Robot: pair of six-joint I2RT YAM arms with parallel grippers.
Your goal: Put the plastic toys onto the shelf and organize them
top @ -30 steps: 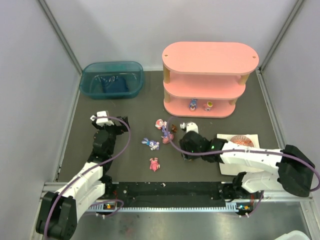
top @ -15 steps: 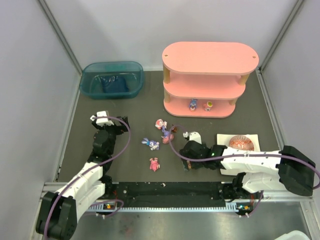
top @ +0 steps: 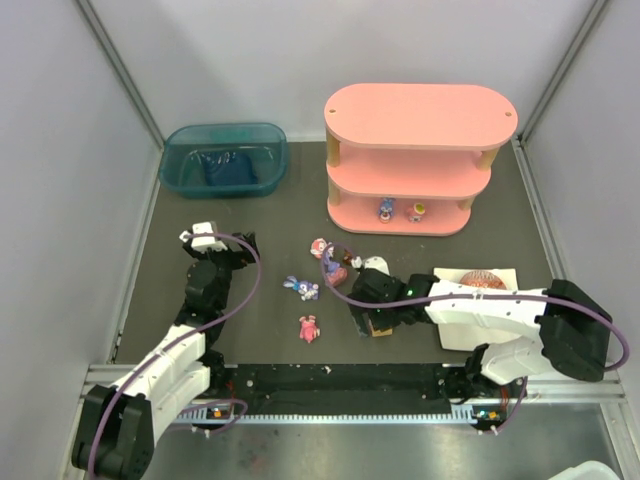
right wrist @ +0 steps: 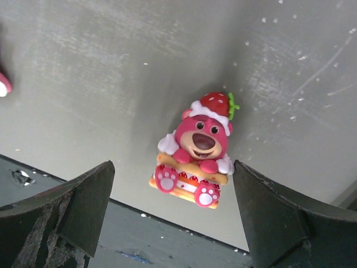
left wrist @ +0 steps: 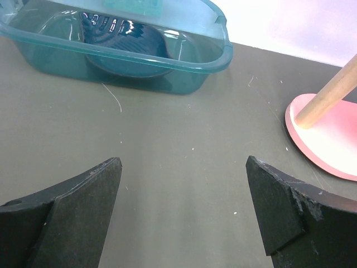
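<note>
The pink shelf (top: 420,160) stands at the back right, with two plastic toys (top: 385,208) (top: 418,210) on its bottom board. More toys lie on the mat: a pink-white one (top: 319,246), a red-purple one (top: 335,270), a purple-blue bunny (top: 302,288) and a pink one (top: 309,327). My right gripper (top: 374,318) (right wrist: 173,184) is open near the front edge, and a pink bear toy with a strawberry hat (right wrist: 196,159) lies between its fingers, touching neither. My left gripper (top: 205,238) (left wrist: 183,162) is open over bare mat.
A teal bin (top: 224,158) (left wrist: 139,44) holding a dark blue thing sits at the back left. A patterned red-orange egg (top: 483,282) rests on white paper behind my right arm. The shelf's lowest board (left wrist: 326,134) and a wooden post (left wrist: 329,92) show at the left wrist view's right edge.
My right gripper has opened wider and drawn back from the toy cluster toward the front edge, and now stands round the bear. The left arm has not moved.
</note>
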